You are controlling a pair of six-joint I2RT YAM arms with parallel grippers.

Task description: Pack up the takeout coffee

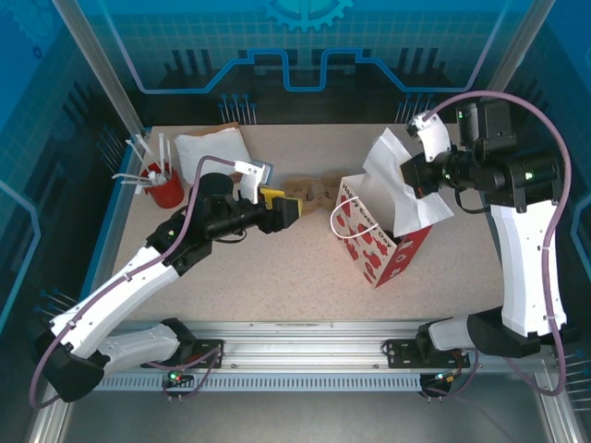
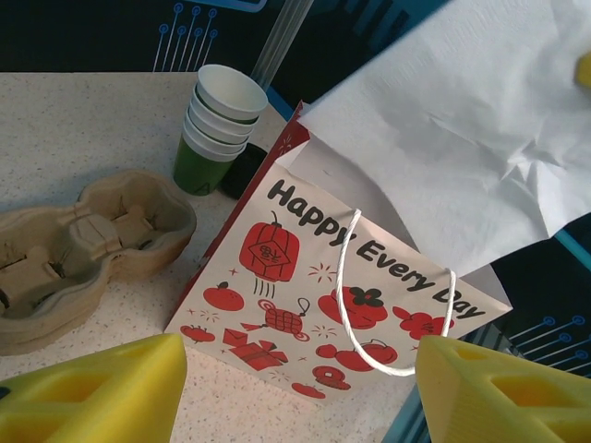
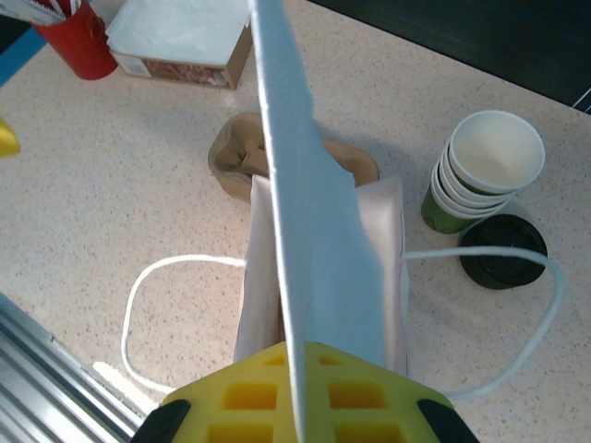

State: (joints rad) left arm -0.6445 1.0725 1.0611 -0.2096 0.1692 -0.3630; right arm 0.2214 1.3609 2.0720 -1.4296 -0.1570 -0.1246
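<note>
- Paper bag (image 1: 369,235) printed "Happy Every Day" stands upright, mouth open.
- Right gripper (image 3: 295,369) is above the bag mouth, jaws closed tight on the edge of a white paper sheet (image 1: 406,198) rising out of the bag.
- Left gripper (image 2: 300,355) is left of the bag, apart from it, facing its printed side; jaws wide apart, holding nothing.
- Pulp cup carrier (image 2: 83,245) lies between the left gripper and the bag.
- Stack of lidless cups (image 3: 480,171) is behind the bag, with a loose black lid (image 3: 503,251) just beside it.
- Takeout coffee: cannot tell where it is.
</note>
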